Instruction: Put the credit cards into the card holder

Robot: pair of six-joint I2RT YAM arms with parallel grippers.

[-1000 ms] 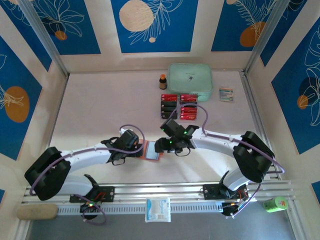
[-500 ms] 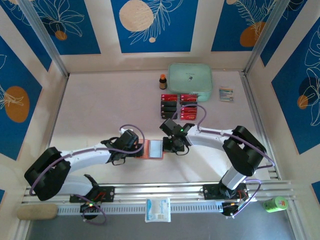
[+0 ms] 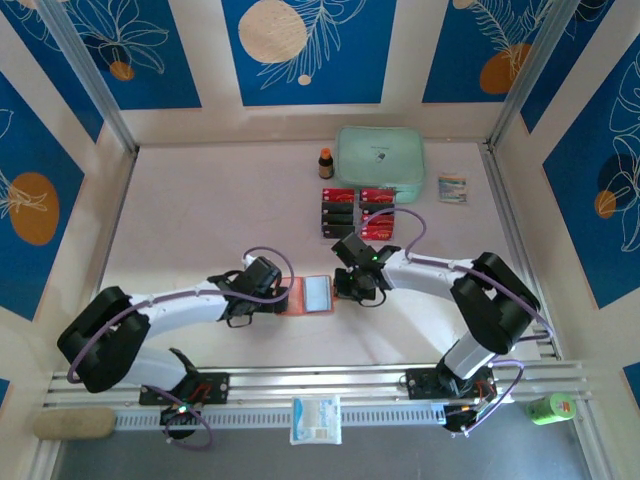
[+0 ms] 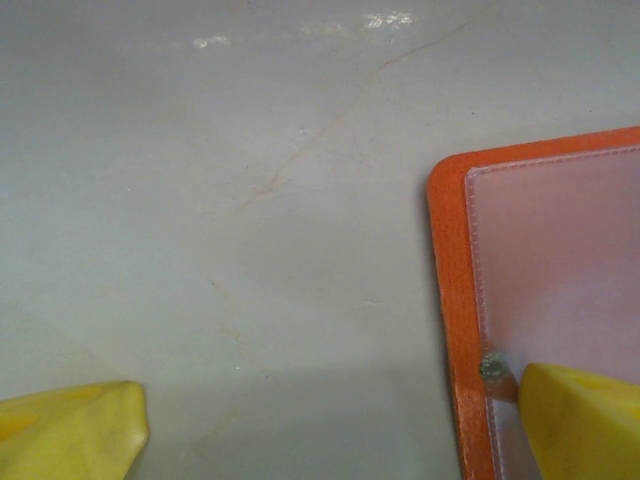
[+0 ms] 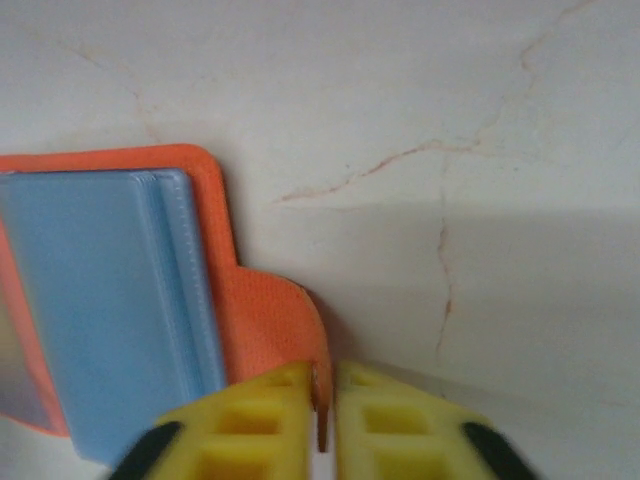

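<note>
Top camera first: on the pale table [image 3: 200, 220] the credit cards [image 3: 357, 212] sit in two short columns of red and black, up-frame of centre. The card holder [image 3: 315, 295] lies open and flat well below them, just under the middle of the frame. So the cards are up-frame from both grippers, and the right arm is clearly the closer one.

The holder's long axis runs left-right, with a gripper at each end. The left gripper [image 3: 283, 297] is spread wide. In its wrist view one yellow finger [image 4: 585, 425] sits on the clear pocket by the little snap [image 4: 492, 368], and the other is out on bare table, so it's at most pinning that edge.

The right gripper [image 5: 322, 400] is pressed together, pinching the orange tab [image 5: 275, 330] beside the grey-blue pockets. My guess is it has to let go before fetching a card.
</note>
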